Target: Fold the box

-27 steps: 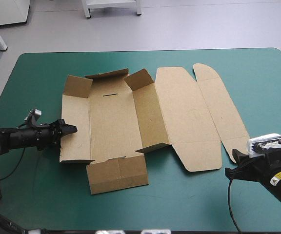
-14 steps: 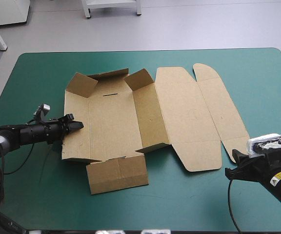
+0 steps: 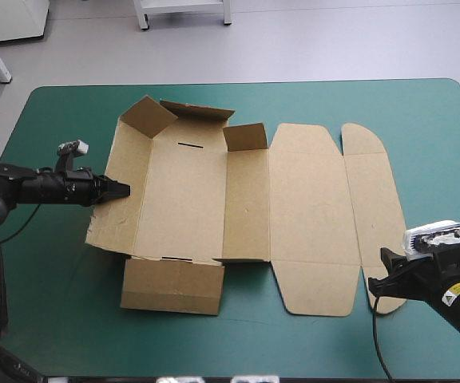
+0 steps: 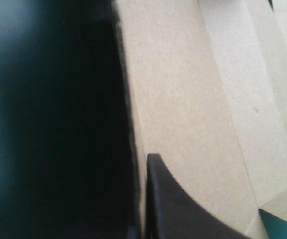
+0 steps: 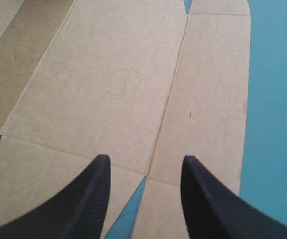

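The brown box (image 3: 214, 199) lies opened out in the middle of the teal-green surface (image 3: 54, 311), its left and far walls raised and its lid panels flat to the right. The left hand (image 3: 123, 190) seems pinched on the raised left wall, though its wrist view is blurred. The right hand (image 5: 144, 159) hangs with fingers spread at the lid's near right corner.

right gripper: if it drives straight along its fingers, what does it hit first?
Most likely the box: the open right gripper points at its flat lid panels, nothing between. Height above the board is unclear.
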